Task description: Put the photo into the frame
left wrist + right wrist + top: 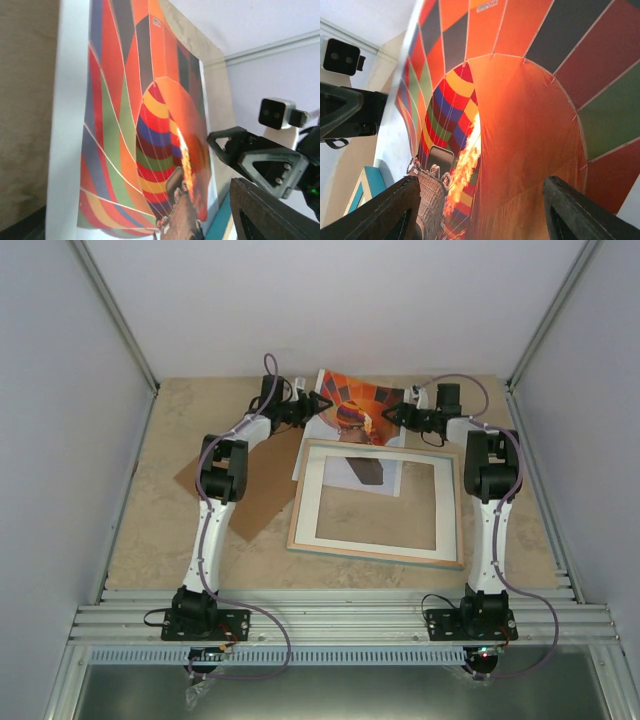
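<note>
Beige stone-look tabletop (160, 510) between plain white walls. Jaws spread wide on left gripper (320, 403) and right gripper (388, 416) alike, tips facing each other at opposite side edges of rectangular paper print (356, 405) of orange-red striped hot-air balloon. Cannot tell whether either actually pinches it. Print raised and tilted between them, picture side toward the arms, by far rim of large rectangular frame (375, 558). Frame flat, bare-wood face up, white cardboard mat (312, 502) inside. Brown board (255, 495) just left, under left arm.
</note>
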Controlling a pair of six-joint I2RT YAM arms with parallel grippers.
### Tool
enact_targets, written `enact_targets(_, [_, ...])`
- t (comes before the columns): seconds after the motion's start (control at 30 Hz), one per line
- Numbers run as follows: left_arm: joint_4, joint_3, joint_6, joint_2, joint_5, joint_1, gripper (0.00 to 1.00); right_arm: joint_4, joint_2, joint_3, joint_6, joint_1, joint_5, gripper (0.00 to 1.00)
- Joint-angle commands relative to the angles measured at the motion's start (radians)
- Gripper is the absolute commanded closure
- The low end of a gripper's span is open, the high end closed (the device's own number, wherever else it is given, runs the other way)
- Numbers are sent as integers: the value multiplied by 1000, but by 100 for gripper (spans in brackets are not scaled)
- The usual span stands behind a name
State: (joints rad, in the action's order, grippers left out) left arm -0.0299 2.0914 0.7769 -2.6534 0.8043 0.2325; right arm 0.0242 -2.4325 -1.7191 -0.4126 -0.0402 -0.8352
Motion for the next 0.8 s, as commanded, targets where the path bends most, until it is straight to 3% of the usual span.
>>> enact_targets(0.0, [-95,-34,-32,62,105,17,24,26,-19,-9,-7,8,-8,33])
enact_targets(0.23, [-77,-32,-61,59,138,17,35,26,-43,-34,-12,7,-10,35])
enact_targets(0.33, [-66,-29,-83,66,103,16,53,36,-26,-22,-11,8,-24,35])
enact_targets(0.53, [-16,-28,-181,130,-32,13,69,29,55,-2,56,11,-49,30])
enact_targets(0.67, [60,20,-251,152,-95,9,99,-11,134,1,125,25,-78,20])
enact_targets(0.77, [78,46,-270,171,-95,0,100,-73,204,1,183,29,-83,17])
